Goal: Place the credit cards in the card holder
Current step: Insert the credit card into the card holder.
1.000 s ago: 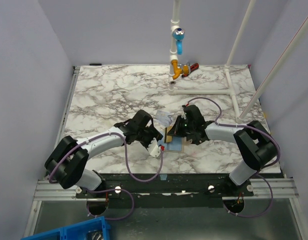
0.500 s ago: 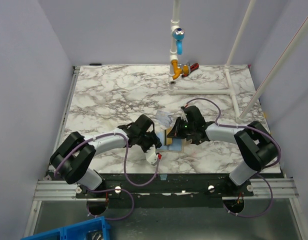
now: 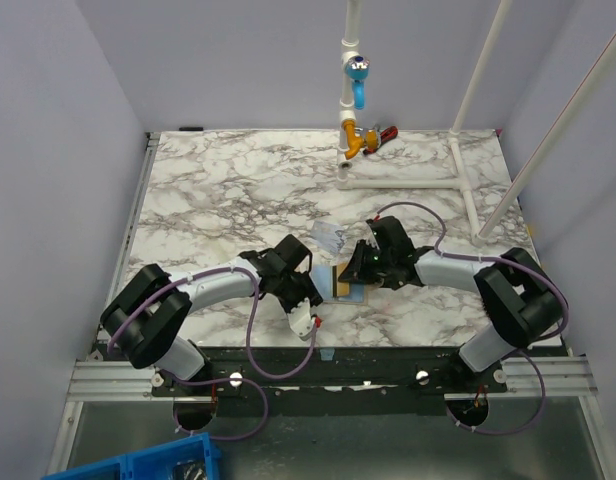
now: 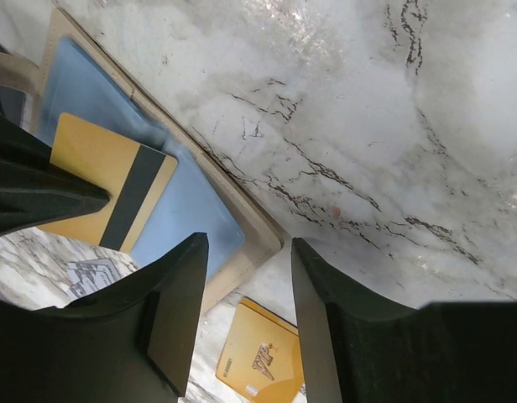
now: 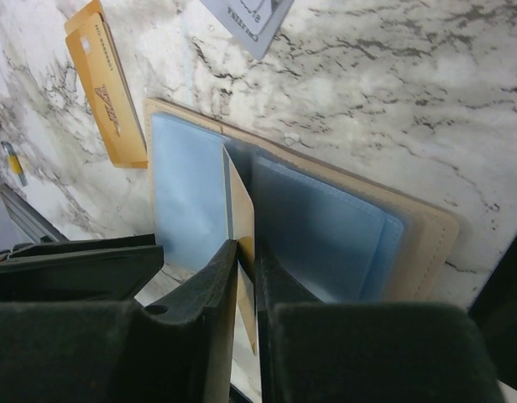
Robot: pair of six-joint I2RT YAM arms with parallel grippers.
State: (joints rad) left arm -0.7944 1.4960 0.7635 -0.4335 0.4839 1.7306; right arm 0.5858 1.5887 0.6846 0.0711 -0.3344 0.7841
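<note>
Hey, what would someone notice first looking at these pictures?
The open card holder near the front edge of the table, light blue inside, draws the eye; the right claw pinches a gold striped card on edge at its pocket. The left claw hovers open beside it.

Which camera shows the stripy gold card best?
Left wrist camera: the thin gold-orange card with a dark stripe faces it flat, over the blue inside of the beige wallet. The right wrist camera sees just its edge in the right gripper. The top camera shows it tiny, mostly hidden.
</note>
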